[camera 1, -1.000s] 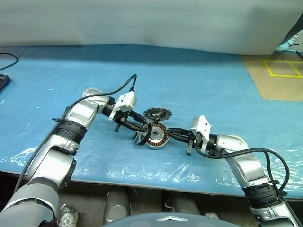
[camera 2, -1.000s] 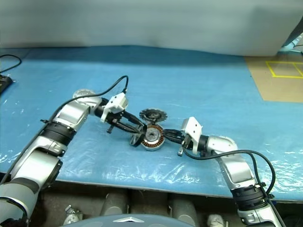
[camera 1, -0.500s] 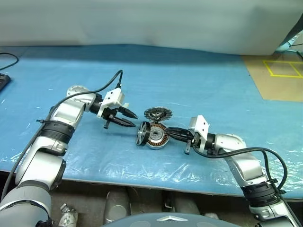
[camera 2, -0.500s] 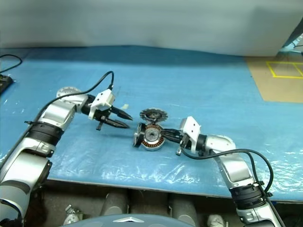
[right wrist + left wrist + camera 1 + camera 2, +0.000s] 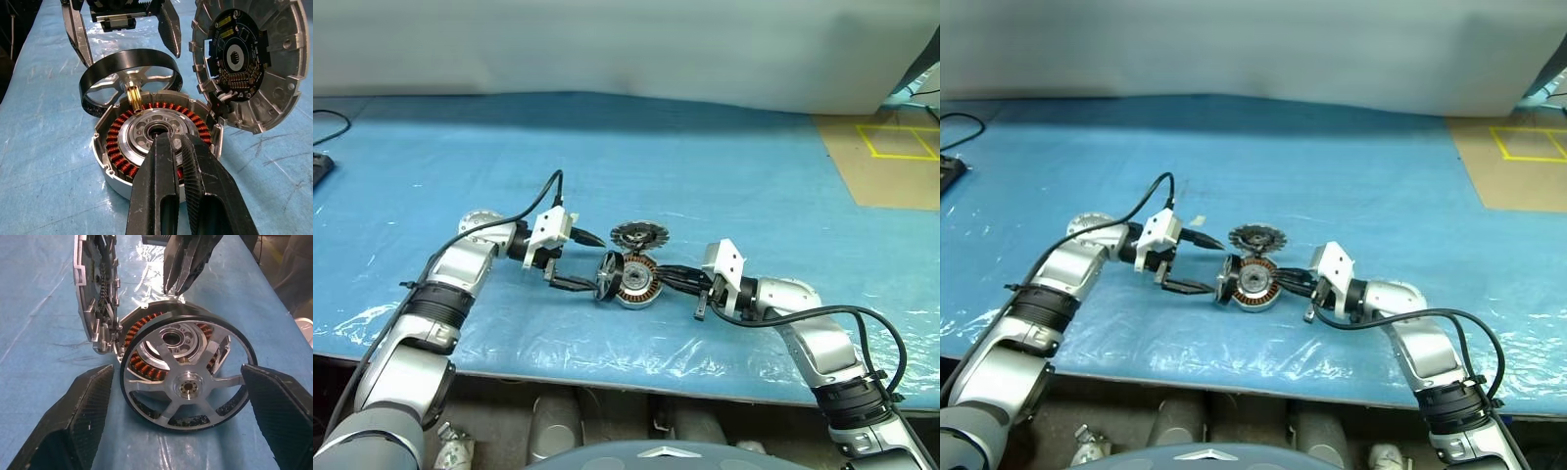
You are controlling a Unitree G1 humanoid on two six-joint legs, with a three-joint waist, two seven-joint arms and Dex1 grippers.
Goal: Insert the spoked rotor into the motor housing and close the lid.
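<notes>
Spoked rotor [image 5: 607, 275] is seen standing on its edge on the blue sheet [image 5: 724, 166], propped against the 9 o'clock side of the motor housing [image 5: 637, 282], not yet seated inside. The left gripper [image 5: 588, 261] is spread wide, its black fingers [image 5: 80, 418] flanking the rotor on either side with clear gaps, nothing pinched. At the housing's 3 o'clock side, the right gripper [image 5: 668, 277] is pressed together, its fingertips laid at the housing's rim, over the copper windings. The lid [image 5: 637, 235] is found at 12 o'clock of the housing, tilted up on its edge just beside it.
</notes>
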